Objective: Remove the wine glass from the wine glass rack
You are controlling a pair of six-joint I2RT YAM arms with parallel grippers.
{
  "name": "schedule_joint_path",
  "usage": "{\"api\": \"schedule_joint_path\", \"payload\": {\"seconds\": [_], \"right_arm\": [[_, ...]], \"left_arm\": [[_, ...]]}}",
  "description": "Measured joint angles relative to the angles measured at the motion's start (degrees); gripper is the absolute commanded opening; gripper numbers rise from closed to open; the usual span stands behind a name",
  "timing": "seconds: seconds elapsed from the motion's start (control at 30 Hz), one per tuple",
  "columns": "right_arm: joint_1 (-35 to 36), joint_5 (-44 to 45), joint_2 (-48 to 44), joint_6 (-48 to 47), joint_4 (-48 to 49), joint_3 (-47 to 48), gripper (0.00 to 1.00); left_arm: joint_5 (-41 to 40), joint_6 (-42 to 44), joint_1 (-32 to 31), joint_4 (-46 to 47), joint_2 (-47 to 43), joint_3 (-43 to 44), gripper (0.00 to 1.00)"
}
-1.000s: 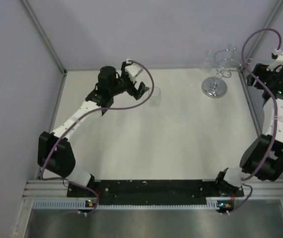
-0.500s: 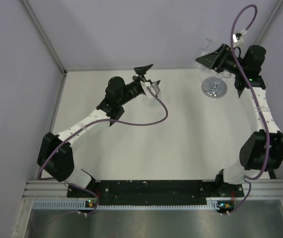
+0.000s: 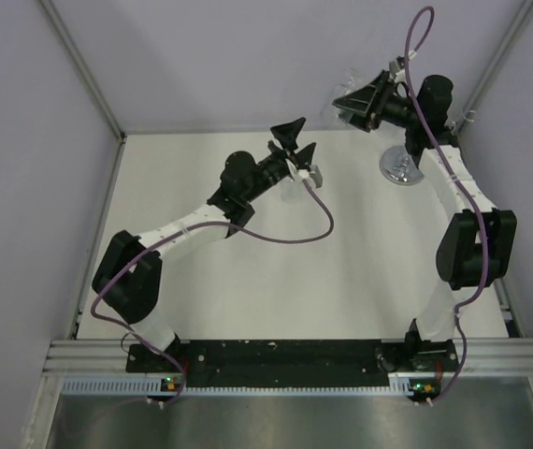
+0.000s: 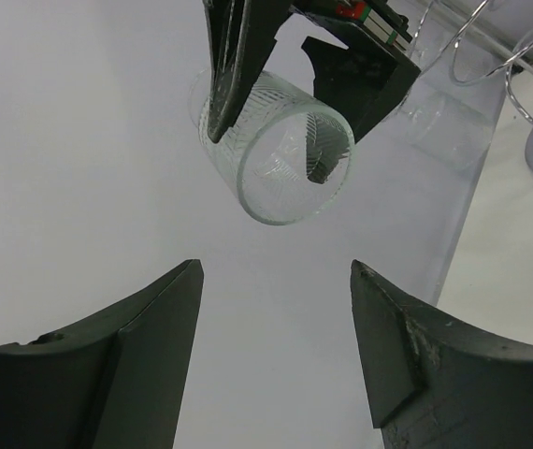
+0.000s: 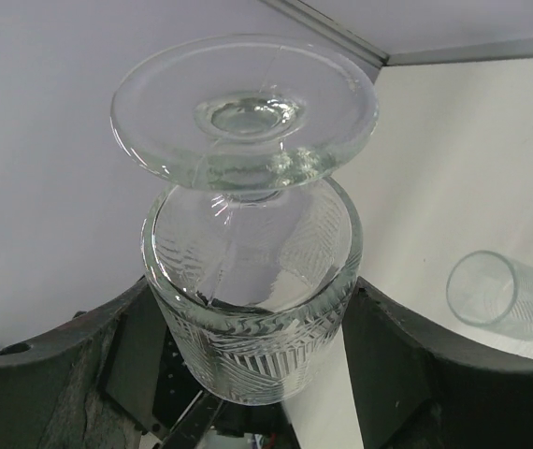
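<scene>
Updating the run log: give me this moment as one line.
right tool: shut on clear patterned wine glass | glass: apart from silver wire rack | left tool: open, empty

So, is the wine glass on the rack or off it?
Off it. The right gripper holds the wine glass in its jaws, in the air, clear of the rack.

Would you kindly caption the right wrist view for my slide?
Right hand grips a patterned wine glass by its bowl, foot toward camera.
</scene>
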Motion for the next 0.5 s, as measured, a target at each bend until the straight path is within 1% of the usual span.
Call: {"api": "schedule_joint_path", "payload": {"seconds": [0.2, 0.37, 0.43, 0.5], "right_arm": [[1.7, -1.0, 1.0, 1.9, 4.0, 1.9, 0.00], [2.8, -1.7, 2.3, 2.0, 3.8, 1.9, 0.00], [2.9, -1.9, 2.7, 2.0, 3.7, 1.9, 0.00], [3.0, -1.9, 2.9, 2.0, 3.6, 1.9, 0.00]], "left_arm": [[-1.6, 0.6, 0.0, 2.3, 3.7, 4.2, 0.64], [-2.7, 0.3, 0.0, 3.3, 5.9, 7.3, 0.61], [-3.3, 0.2, 0.0, 3.8, 7.2, 9.0, 0.56], [-3.8, 0.1, 0.0, 4.2, 8.4, 10.5, 0.47]]}}
